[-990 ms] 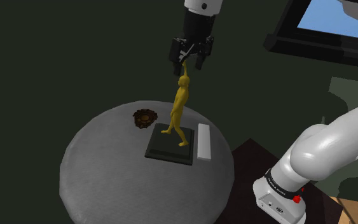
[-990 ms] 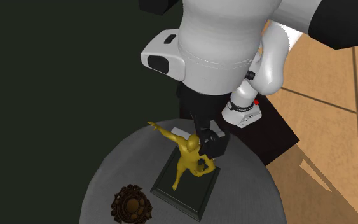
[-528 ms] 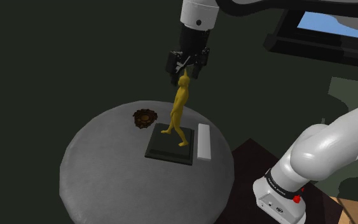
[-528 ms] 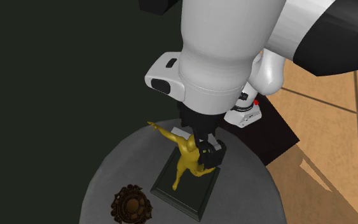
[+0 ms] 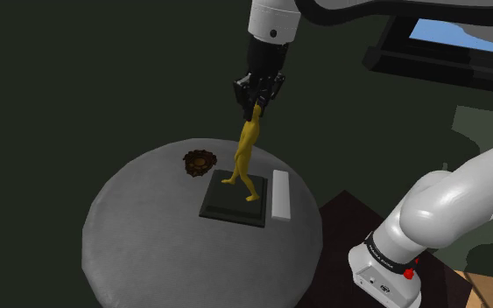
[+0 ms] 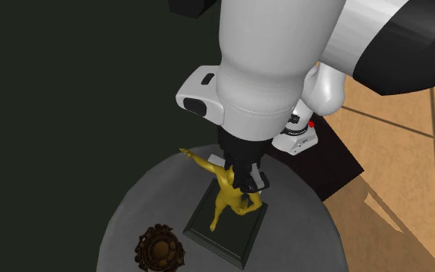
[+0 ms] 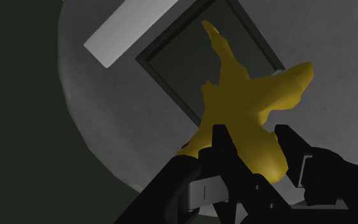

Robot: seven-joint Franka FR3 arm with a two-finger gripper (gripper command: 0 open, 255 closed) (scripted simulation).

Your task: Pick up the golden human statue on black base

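Note:
A golden human statue stands upright on its flat black base in the middle of a round grey table. My black gripper has come straight down over the figure's head and upper body. In the wrist view the two fingers clasp the golden torso between them, with the gripper shut on it. The base still rests flat on the table below. In the second exterior view the gripper covers the head of the statue, whose one arm stretches out sideways.
A white rectangular block lies right beside the base, on the side toward the arm's stand. A small brown ornate object sits on the far side of the table. A dark framed screen hangs at the shoulder view's upper right.
The gripper has sunk from just above the statue's head down around its head and torso, and its fingers have drawn together on the figure. The statue and base have not moved.

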